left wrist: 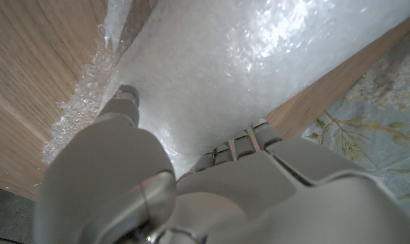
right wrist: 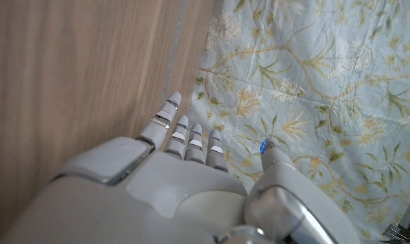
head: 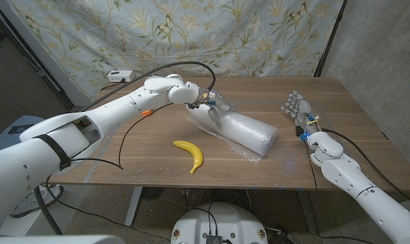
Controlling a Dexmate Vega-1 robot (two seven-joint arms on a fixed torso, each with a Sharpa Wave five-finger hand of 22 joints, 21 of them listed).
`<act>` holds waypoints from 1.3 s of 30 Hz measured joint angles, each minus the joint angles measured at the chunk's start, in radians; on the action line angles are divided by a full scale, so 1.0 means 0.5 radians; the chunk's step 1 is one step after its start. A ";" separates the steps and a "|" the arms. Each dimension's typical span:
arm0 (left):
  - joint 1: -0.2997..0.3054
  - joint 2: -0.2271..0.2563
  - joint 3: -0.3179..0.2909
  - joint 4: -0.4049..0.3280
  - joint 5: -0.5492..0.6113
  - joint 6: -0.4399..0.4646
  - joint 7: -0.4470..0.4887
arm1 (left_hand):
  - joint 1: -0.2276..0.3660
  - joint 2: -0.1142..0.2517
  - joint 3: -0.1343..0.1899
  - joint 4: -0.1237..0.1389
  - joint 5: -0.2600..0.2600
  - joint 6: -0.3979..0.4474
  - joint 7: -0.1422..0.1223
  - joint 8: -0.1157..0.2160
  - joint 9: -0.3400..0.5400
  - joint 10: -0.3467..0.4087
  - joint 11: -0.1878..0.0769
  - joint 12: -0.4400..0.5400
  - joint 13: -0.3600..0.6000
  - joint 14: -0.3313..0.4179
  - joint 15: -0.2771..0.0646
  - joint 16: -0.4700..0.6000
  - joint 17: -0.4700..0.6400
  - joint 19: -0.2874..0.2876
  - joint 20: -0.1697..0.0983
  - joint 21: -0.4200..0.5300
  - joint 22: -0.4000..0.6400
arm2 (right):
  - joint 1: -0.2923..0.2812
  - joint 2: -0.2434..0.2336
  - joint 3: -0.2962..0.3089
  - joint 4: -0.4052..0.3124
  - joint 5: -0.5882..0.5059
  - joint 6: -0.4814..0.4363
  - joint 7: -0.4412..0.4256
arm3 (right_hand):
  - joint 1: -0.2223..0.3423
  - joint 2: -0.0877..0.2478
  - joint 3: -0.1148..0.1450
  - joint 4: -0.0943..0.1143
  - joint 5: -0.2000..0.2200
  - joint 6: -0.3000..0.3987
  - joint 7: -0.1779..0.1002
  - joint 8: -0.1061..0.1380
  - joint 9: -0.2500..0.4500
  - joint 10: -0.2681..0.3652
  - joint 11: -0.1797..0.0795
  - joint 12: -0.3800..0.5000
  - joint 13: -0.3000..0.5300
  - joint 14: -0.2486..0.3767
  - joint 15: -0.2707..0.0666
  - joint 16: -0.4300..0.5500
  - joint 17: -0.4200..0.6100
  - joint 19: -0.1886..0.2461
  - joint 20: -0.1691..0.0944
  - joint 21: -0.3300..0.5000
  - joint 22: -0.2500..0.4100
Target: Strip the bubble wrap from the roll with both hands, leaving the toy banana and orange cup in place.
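left hand [left wrist: 191, 183] on roll [left wrist: 218, 74], banana [head: 190, 154] apart

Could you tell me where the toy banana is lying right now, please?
In the head view the banana lies on the table near its front edge, just left of the bubble wrap roll and apart from it.

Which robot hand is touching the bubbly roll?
The left hand: its fingers are on the far end of the bubble wrap roll. The right hand stands apart from the roll with fingers spread, holding nothing.
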State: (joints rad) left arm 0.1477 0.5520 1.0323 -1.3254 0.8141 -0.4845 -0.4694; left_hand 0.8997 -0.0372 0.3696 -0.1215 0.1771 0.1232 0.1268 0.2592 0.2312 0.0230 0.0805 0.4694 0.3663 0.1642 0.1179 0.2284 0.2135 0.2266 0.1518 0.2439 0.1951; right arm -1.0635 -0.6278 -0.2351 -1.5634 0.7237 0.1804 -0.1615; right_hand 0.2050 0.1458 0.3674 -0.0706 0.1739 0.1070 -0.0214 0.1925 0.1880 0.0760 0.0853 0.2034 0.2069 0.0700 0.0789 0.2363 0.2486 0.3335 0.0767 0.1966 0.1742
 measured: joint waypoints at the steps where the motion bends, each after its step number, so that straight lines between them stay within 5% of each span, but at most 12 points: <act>1: 0.000 0.000 0.000 0.000 0.002 0.000 0.001 | 0.000 0.000 0.000 0.000 0.000 0.000 0.000 0.000 0.000 0.000 0.000 0.000 0.000 0.000 0.000 0.000 0.000 0.000 0.000 0.000 0.000 | -0.001 -0.003 0.001 -0.009 0.000 0.000 0.000 | 0.000 0.000 0.000 0.000 0.000 0.000 0.000 0.000 0.000 0.000 0.000 0.000 0.000 0.000 0.000 0.000 0.000 0.000 0.000 0.000 0.000; 13: -0.009 -0.015 0.023 0.020 0.060 0.037 0.017 | -0.001 0.000 0.006 -0.023 0.000 0.004 0.005 -0.010 -0.001 -0.014 0.022 -0.015 -0.010 -0.007 0.029 -0.015 -0.009 -0.018 0.018 -0.008 0.000 | 0.004 -0.015 0.005 -0.071 -0.052 0.005 -0.036 | 0.000 0.000 0.000 0.000 0.000 0.000 0.000 0.000 0.000 0.000 0.000 0.008 0.000 0.000 0.000 0.000 0.000 0.000 0.000 0.000 0.000; 16: 0.004 -0.016 0.050 0.002 0.095 0.054 0.040 | 0.019 0.001 0.041 -0.058 0.000 0.093 -0.001 -0.006 -0.004 0.128 -0.014 0.022 -0.015 0.138 -0.041 0.020 -0.010 0.062 0.008 0.014 0.001 | 0.014 -0.006 -0.003 -0.063 -0.063 0.011 -0.029 | 0.000 0.000 0.000 0.000 0.000 0.000 0.000 0.000 0.000 0.000 0.000 0.008 0.000 0.000 0.000 0.000 0.000 0.000 0.000 0.000 0.000; 20: 0.033 -0.001 0.056 -0.023 0.167 0.081 0.153 | 0.158 -0.028 0.042 -0.075 -0.008 0.327 -0.067 0.124 -0.003 0.419 -0.110 0.146 -0.006 0.475 -0.193 0.130 0.008 0.278 -0.042 0.102 0.010 | 0.026 0.011 -0.013 -0.038 -0.063 0.015 -0.022 | 0.000 0.000 0.000 0.000 0.000 0.000 0.000 0.000 0.000 0.000 0.000 0.008 0.000 0.000 0.000 0.000 0.000 0.000 0.000 0.000 0.000; 31: 0.139 0.046 0.051 -0.050 0.308 0.149 0.514 | 0.322 -0.192 -0.016 -0.096 0.002 0.633 -0.055 0.430 0.073 0.803 -0.074 0.444 0.041 0.812 -0.161 0.574 0.122 0.701 -0.192 0.293 0.025 | 0.038 0.045 -0.031 0.006 -0.059 0.030 -0.010 | 0.000 0.000 0.008 0.009 0.000 0.000 0.000 0.000 0.000 0.000 0.000 0.008 0.000 0.000 0.000 0.000 0.000 0.000 0.000 0.000 0.000; 35: 0.168 0.054 0.039 -0.047 0.320 0.168 0.614 | 0.391 -0.261 -0.046 -0.104 0.023 0.700 -0.002 0.594 0.129 0.903 -0.022 0.598 0.041 0.927 -0.139 0.740 0.122 0.846 -0.280 0.381 0.034 | 0.038 0.045 -0.034 0.007 -0.058 0.030 -0.010 | 0.000 0.000 0.008 0.009 0.000 0.000 0.000 0.000 0.000 0.000 0.000 0.008 0.000 0.000 0.000 0.000 0.000 0.000 0.000 0.000 0.000; 39: 0.191 0.058 0.024 -0.040 0.320 0.186 0.676 | 0.440 -0.310 -0.048 -0.102 0.031 0.788 0.022 0.674 0.138 1.003 0.013 0.663 0.041 1.013 -0.150 0.813 0.122 0.928 -0.332 0.452 0.045 | 0.038 0.045 -0.035 0.007 -0.057 0.027 -0.010 | 0.000 0.000 0.008 0.009 0.000 0.000 0.000 0.000 0.000 0.000 0.000 0.008 0.000 0.000 0.000 0.000 0.000 0.000 0.000 0.000 0.000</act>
State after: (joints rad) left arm 0.2434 0.5809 1.0445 -1.3452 0.9740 -0.3916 -0.1314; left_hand 1.1196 -0.1923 0.3455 -0.1723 0.1926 0.5174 0.1379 0.5961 0.3000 0.5244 0.0871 0.8011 0.3866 0.6708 0.0429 0.6351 0.2744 0.6905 -0.0143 0.4697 0.2178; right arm -1.0446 -0.6053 -0.2526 -1.5597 0.6952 0.1941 -0.1666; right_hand 0.2050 0.1457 0.3714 -0.0662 0.1739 0.1069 -0.0214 0.1925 0.1880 0.0760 0.0853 0.2073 0.2069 0.0700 0.0789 0.2362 0.2484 0.3335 0.0767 0.1966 0.1742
